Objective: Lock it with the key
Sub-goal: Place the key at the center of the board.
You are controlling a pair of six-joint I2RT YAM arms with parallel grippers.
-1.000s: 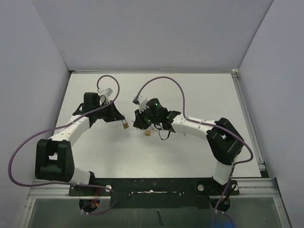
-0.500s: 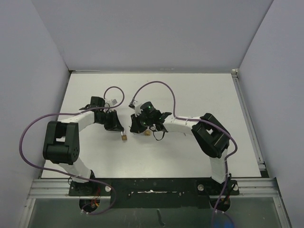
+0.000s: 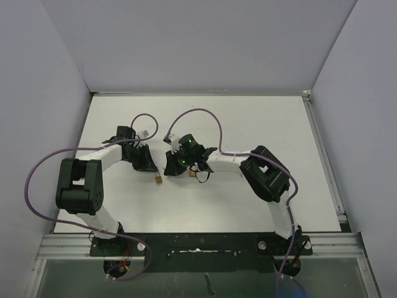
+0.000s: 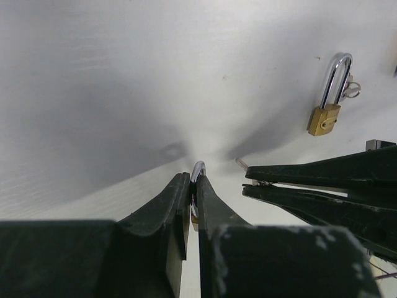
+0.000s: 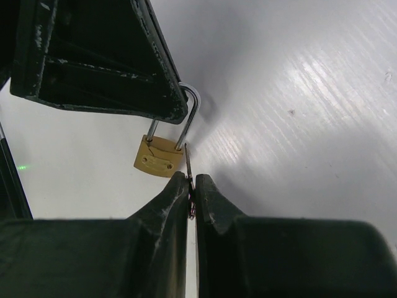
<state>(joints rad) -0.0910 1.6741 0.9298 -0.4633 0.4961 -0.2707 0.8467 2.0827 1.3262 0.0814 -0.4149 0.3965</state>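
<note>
My left gripper (image 4: 192, 180) is shut on the silver shackle of a small brass padlock (image 5: 158, 155) and holds it just above the white table. In the top view this padlock (image 3: 159, 180) hangs below the left gripper (image 3: 152, 167). My right gripper (image 5: 191, 181) is shut on a thin key (image 5: 187, 162). The key's tip lies beside the right edge of the padlock's body, by the shackle leg. In the left wrist view the right gripper's fingers (image 4: 310, 177) come in from the right, the key tip showing. The padlock's keyhole is not visible.
A second brass padlock (image 4: 329, 105) with a silver shackle and a small ring lies flat on the white table (image 3: 260, 130), just right of the right gripper in the top view (image 3: 199, 176). Grey walls enclose the table on three sides.
The left arm has drawn in, lowering the padlock toward the near side. The right gripper has moved left with the key, ending close against the padlock.
</note>
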